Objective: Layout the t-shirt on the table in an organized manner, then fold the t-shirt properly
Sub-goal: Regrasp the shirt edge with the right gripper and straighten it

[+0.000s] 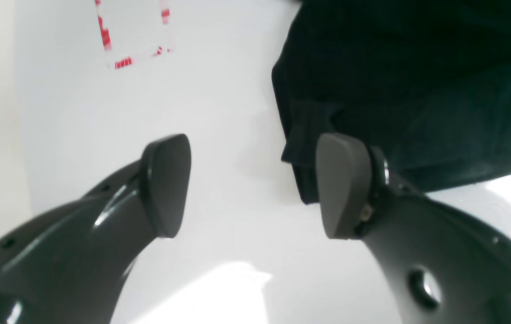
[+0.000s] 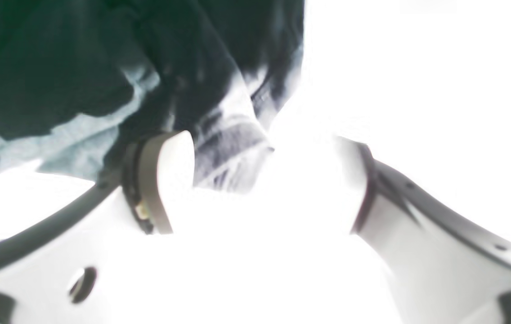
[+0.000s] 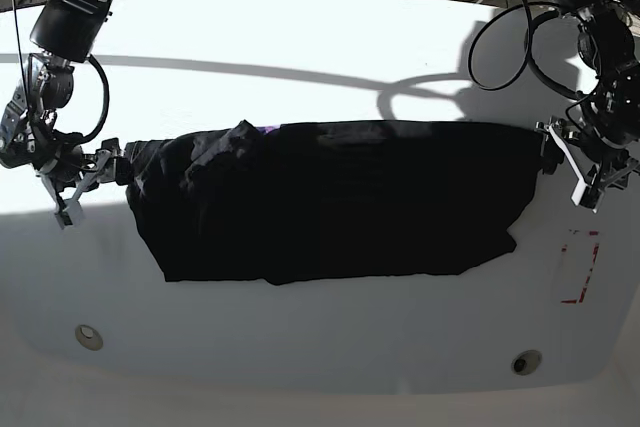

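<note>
Here, black t-shirt [image 3: 330, 202] spread flat across the middle of the white surface [image 3: 300, 57] (wrinkled at one end). Left gripper [image 1: 253, 184] spread apart, one fingertip against the shirt's edge, near the red dashed mark [image 1: 123, 45]. Right gripper [image 2: 264, 180] spread too, at the opposite edge

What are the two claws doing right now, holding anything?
Left gripper: open, holding nothing, beside the t-shirt edge.
Right gripper: open, holding nothing, at the shirt's other end.
</note>
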Available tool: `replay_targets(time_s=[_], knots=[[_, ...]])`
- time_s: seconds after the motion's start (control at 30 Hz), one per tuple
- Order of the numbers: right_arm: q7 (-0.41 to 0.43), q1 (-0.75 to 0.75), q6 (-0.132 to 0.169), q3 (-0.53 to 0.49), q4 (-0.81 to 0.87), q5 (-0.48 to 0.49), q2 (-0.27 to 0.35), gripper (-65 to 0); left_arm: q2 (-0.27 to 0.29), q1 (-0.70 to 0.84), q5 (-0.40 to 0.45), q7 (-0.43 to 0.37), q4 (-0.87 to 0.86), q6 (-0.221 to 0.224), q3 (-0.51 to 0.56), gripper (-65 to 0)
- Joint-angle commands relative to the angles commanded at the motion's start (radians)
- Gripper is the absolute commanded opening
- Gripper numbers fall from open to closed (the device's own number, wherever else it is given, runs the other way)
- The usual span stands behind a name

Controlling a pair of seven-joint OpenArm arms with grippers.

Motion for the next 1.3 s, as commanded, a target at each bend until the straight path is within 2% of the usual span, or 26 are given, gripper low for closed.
replay_targets(time_s=[0.23,0.47,0.8,0.83,0.93,1.0,1.07,1.1,1.3], knots=[[0.064,-0.014,0.0,-0.06,-0.002,-0.04,-0.003,-21.9,0.002,0.021,0.0,0.0,0.003,0.0,0.002,-24.0],[0.089,0.025,0.0,-0.086,-0.08,-0.107,-0.043,-21.9,0.002,0.046,0.0,0.0,0.005,0.0,0.0,-24.0],[0.127,0.038,0.0,-0.087,-0.138,-0.106,-0.046,-23.5,0.002,0.049,0.0,0.0,0.034,0.0,-0.003,-24.0],[0.126,0.038,0.0,-0.087,-0.138,-0.104,-0.046,-25.7,0.002,0.049,0.0,0.0,0.038,0.0,-0.003,-24.0],[0.124,0.037,0.0,-0.087,-0.135,-0.104,-0.046,-38.5,0.002,0.049,0.0,0.0,0.038,0.0,-0.003,-24.0],[0.124,0.026,0.0,-0.087,-0.135,-0.103,-0.046,-53.7,0.002,0.049,0.0,0.0,0.038,0.0,-0.003,-24.0],[0.124,0.014,0.0,-0.086,-0.132,-0.103,-0.043,-62.9,0.002,0.049,0.0,0.0,0.038,0.0,-0.003,-24.0],[0.121,0.006,0.0,-0.084,-0.121,-0.103,-0.041,-65.0,0.002,0.049,0.0,0.0,0.038,0.0,-0.003,-24.0],[0.051,-0.072,0.0,-0.057,0.018,-0.089,-0.04,-63.7,0.002,0.051,0.0,0.0,0.038,0.0,-0.003,-24.0]])
